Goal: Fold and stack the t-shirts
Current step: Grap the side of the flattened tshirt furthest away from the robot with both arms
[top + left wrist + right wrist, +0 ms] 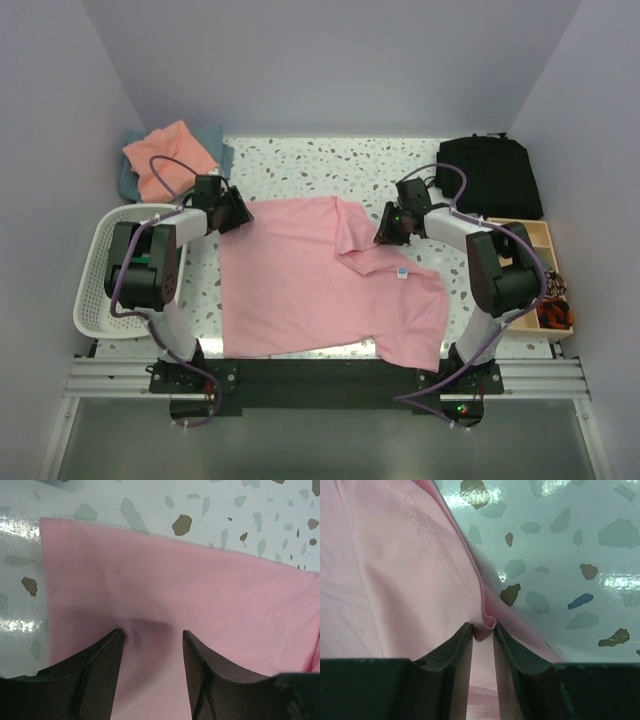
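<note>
Right gripper point(482, 627) sits nearly closed, nipping a raised fold of cloth; left gripper point(152, 632) stands half-wide, tips pressed flat on cloth, nothing clamped. Across the speckled table point(300, 165) we see the light pink t-shirt point(310, 290) spread out, a gripper at each far corner, likely to pull its folded-over right part out flat; salmon-orange t-shirt point(165, 160) waits heaped far left; small neck label point(402, 273) faces up.

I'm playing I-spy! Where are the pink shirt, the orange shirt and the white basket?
pink shirt point(300, 290): top view, middle of its body.
orange shirt point(160, 145): top view, crumpled top.
white basket point(90, 280): top view, left wall.
</note>
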`<action>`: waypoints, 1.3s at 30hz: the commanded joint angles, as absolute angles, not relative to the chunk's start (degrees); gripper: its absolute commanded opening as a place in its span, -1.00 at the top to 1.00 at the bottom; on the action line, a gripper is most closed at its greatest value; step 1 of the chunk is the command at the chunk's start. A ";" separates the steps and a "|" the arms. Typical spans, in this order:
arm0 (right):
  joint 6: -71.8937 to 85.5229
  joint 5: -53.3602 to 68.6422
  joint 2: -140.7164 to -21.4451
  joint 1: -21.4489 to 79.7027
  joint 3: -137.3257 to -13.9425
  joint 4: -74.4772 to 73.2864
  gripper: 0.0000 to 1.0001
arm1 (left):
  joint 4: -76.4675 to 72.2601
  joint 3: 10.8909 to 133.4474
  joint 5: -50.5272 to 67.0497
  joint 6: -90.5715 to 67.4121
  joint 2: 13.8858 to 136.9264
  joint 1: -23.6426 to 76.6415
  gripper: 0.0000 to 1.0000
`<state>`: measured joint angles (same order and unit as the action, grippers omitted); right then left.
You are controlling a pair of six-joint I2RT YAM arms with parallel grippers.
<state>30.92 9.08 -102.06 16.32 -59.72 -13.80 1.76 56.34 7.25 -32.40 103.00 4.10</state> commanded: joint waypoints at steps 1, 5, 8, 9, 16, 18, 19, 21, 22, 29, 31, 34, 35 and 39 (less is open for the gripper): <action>29.18 5.72 -99.41 16.00 -61.70 -14.23 0.54 | 1.76 55.90 7.29 -32.87 104.41 4.31 -0.11; 27.95 3.52 -97.74 16.00 -62.23 -15.73 0.94 | 1.76 55.90 7.29 -32.87 104.50 4.31 -0.11; 26.63 1.15 -96.24 16.08 -63.45 -17.40 1.00 | 1.93 55.99 6.77 -32.96 104.24 4.31 -0.10; 26.28 0.27 -95.89 16.08 -64.59 -18.01 1.00 | 2.28 55.99 5.90 -32.96 103.98 4.31 -0.09; 20.84 -9.39 -96.15 15.91 -74.78 -25.91 1.00 | 3.43 56.60 2.37 -32.43 100.46 4.31 -0.12; 19.43 -12.90 -98.69 15.73 -80.05 -28.98 1.00 | 3.78 57.04 1.85 -32.52 100.20 4.31 -0.13; 18.99 -14.40 -99.75 15.65 -81.81 -29.70 1.00 | 3.87 57.22 1.85 -32.52 100.11 4.31 -0.14; 17.76 -18.08 -102.91 15.21 -87.08 -31.80 1.00 | 4.22 57.48 1.41 -32.52 99.93 4.31 -0.14; 17.32 -18.71 -103.88 15.03 -88.75 -31.90 1.00 | 4.31 57.48 1.23 -32.61 99.41 4.31 -0.14; 13.98 -22.15 -115.83 13.27 -107.02 -36.74 1.00 | 3.95 57.13 -1.58 -32.87 96.24 4.31 -0.18; 13.10 -22.15 -120.22 13.10 -110.64 -38.05 1.00 | 3.87 57.48 -2.28 -32.96 96.15 4.31 -0.20; 11.78 -22.85 -125.41 12.92 -117.58 -39.11 1.00 | 3.96 57.92 -3.08 -33.13 96.59 4.22 -0.21; 11.17 -22.33 -126.38 12.83 -120.47 -38.76 1.00 | 4.13 58.09 -3.08 -33.05 96.77 4.22 -0.21; 9.14 -22.33 -131.91 12.48 -129.97 -41.30 1.00 | 4.31 58.80 -2.81 -33.14 98.17 4.31 -0.21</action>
